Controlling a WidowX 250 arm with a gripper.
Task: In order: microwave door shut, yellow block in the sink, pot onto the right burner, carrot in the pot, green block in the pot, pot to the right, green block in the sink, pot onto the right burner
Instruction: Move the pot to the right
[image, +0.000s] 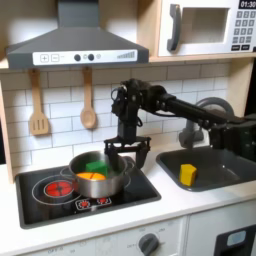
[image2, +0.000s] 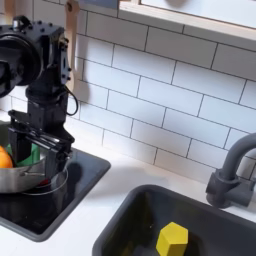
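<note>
Status, judged from current layout:

- Door (image: 203, 28): closed flush against microwave. Step complete.
- Yellow block (image: 187, 174): resting inside sink (image: 225, 170), near the first exterior view's left wall of basin. Also visible on sink floor in the second exterior view. Step complete.
- Pot (image: 96, 176): seated on stovetop (image: 45, 195), over burner at the first exterior view's right. Red ring of other burner left exposed at the first exterior view's left.
- Carrot (image: 92, 176): inside pot, orange body showing above rim. Step complete.
- Green block (image: 95, 165): inside pot, behind carrot, toward wall. Step complete.

Gripper (image: 127, 150): positioned at pot's rim at the first exterior view's right, pointing down. Fingers spread apart, nothing pinched between them. In the second exterior view, fingertips (image2: 62, 140) straddle rim; contact with rim not determinable.

Current step, as estimated: move pot to the right, or removal of green block; not distinguishable from position alone.

Remaining:
1. Transfer green block from pot to sink.
2. Slide pot back onto right burner.
</note>
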